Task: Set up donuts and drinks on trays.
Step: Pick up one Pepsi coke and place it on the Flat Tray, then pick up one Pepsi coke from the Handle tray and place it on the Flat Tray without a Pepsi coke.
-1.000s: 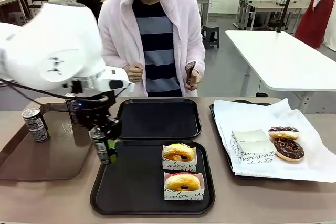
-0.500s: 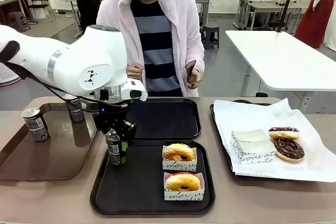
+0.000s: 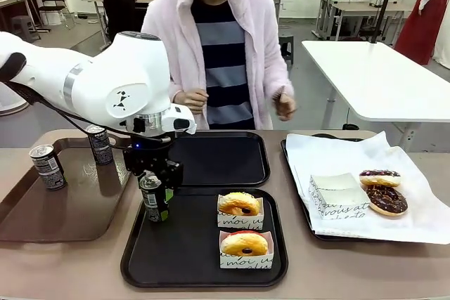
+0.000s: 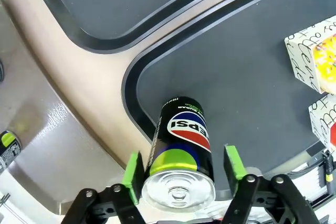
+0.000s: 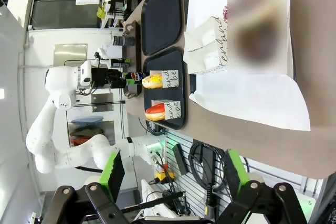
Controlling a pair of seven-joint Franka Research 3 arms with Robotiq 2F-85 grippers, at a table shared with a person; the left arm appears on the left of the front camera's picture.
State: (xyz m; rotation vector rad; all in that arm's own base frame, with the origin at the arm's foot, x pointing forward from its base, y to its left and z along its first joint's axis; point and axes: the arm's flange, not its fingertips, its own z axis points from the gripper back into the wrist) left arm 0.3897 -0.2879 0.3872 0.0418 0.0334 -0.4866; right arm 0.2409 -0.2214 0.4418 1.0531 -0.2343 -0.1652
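can (image 4: 181, 140) upright on tray (image 4: 252, 77), left tool (image 4: 184, 167) spread

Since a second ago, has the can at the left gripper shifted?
Yes. The can moved right, from the left rim of the near tray to standing inside it.

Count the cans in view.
3 cans. One stands on the near black tray within the left pincer. Two stand on the brown tray: one at its left, one at its far side. The arm may hide more.
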